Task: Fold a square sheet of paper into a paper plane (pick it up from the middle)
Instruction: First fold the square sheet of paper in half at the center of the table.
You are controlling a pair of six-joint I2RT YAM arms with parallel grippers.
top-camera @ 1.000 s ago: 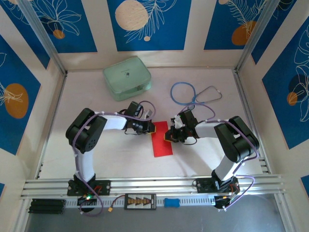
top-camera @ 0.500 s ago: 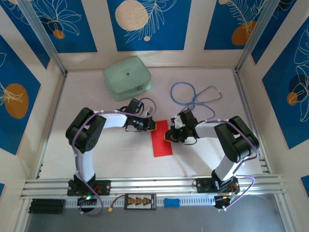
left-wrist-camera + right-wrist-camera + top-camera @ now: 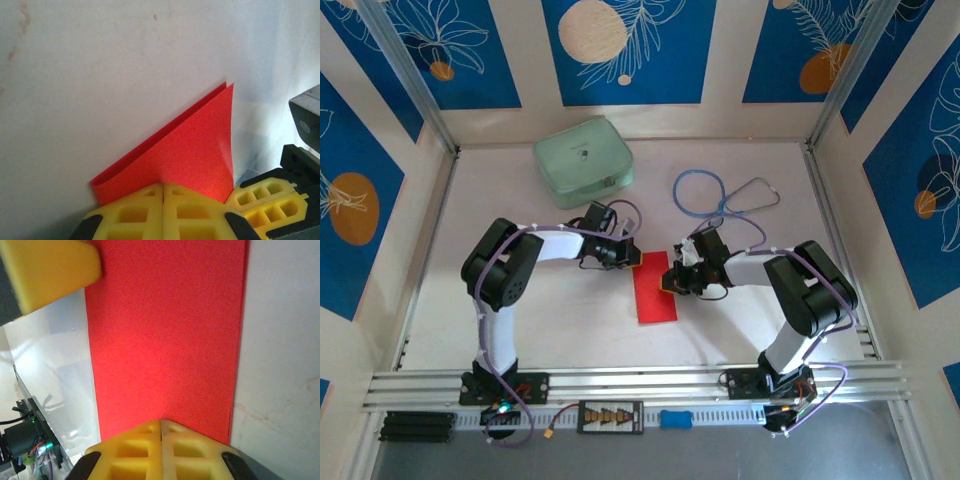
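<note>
The square sheet of paper point(image 3: 656, 290) is bright red and lies mid-table, folded into a long narrow strip. A paper plane is out of view. My left gripper point(image 3: 635, 261) is shut, its yellow tips resting on the strip's far left corner. In the left wrist view that corner of the paper point(image 3: 195, 145) stands up as a folded triangle with a curled edge just beyond the left gripper point(image 3: 163, 186). My right gripper point(image 3: 668, 283) is shut too, its tips pressed on the strip's right edge. The right wrist view has the flat red paper point(image 3: 165, 330) ahead of the right gripper point(image 3: 161, 423).
A pale green case point(image 3: 583, 160) sits at the far left. A blue cable loop point(image 3: 700, 190) and a grey looped cord point(image 3: 753, 194) lie at the far right. Aluminium rails point(image 3: 640, 383) run along the near edge. Walls enclose the table on three sides.
My left gripper has crept slightly toward the far side at the paper's corner, and its elbow has shifted right. The right arm and the strip have stayed still.
</note>
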